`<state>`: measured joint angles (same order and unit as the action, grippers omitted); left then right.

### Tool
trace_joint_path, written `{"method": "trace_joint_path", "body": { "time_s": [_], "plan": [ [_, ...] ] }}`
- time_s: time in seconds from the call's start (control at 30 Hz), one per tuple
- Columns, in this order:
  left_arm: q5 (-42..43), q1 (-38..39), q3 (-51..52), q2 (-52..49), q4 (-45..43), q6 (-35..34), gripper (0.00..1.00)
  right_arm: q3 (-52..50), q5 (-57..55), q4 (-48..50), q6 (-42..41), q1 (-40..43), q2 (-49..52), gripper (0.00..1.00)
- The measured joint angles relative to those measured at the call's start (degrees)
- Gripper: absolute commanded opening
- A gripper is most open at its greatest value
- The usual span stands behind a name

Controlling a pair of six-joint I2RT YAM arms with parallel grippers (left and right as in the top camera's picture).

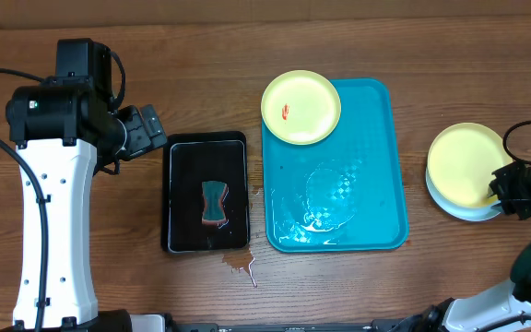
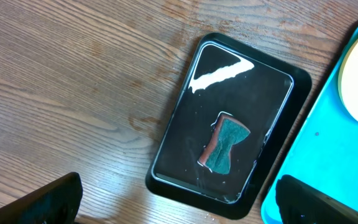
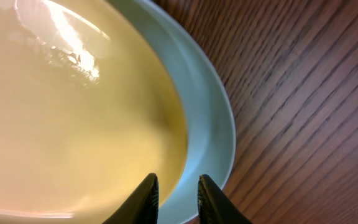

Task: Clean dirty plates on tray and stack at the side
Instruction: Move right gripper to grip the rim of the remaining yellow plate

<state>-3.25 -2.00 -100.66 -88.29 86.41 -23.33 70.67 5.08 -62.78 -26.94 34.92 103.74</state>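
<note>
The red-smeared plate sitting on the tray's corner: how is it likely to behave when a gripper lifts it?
Probably stiff and light: the plate looks like thin moulded plastic. It overlaps the tray rim, so it may rock or tip if pressed on one edge. Water pooled on the tray suggests a slippery grip.

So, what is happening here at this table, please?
Two robot arms are cleaning plates. One dirty plate, with a red smear, lies on the wet turquoise tray. The right gripper is at the rim of a clean yellow plate stacked on a paler plate beside the tray; its jaws stand slightly apart, and a grip cannot be confirmed. The left gripper hangs open near the black tray holding the sponge.
</note>
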Motion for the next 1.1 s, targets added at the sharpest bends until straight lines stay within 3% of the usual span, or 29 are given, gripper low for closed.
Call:
{"method": "trace_joint_path", "body": {
  "time_s": [0.1,0.27,0.47,0.6,0.8,1.1],
  "plan": [
    [0.00,0.00,0.00,0.00,0.02,0.00,1.00,-0.22,0.00,-0.72,0.52,-1.60,-1.79,0.29],
    [0.00,0.00,0.00,0.00,0.00,0.00,1.00,-0.61,0.17,-0.83,1.53,-10.64,-13.46,0.34],
    [0.00,0.00,0.00,0.00,0.00,0.00,1.00,-0.61,2.93,7.76,9.40,-29.94,-28.76,0.41],
    [0.00,0.00,0.00,0.00,0.02,0.00,1.00,-0.59,3.91,14.40,14.32,-42.32,-32.52,0.45],
    [0.00,0.00,0.00,0.00,0.02,0.00,1.00,-0.59,2.60,24.44,16.90,-50.51,-26.14,0.49],
    [0.00,0.00,0.00,0.00,-0.02,0.00,1.00,5.79,1.62,31.45,17.77,-48.22,0.68,0.55]
  ]
}}
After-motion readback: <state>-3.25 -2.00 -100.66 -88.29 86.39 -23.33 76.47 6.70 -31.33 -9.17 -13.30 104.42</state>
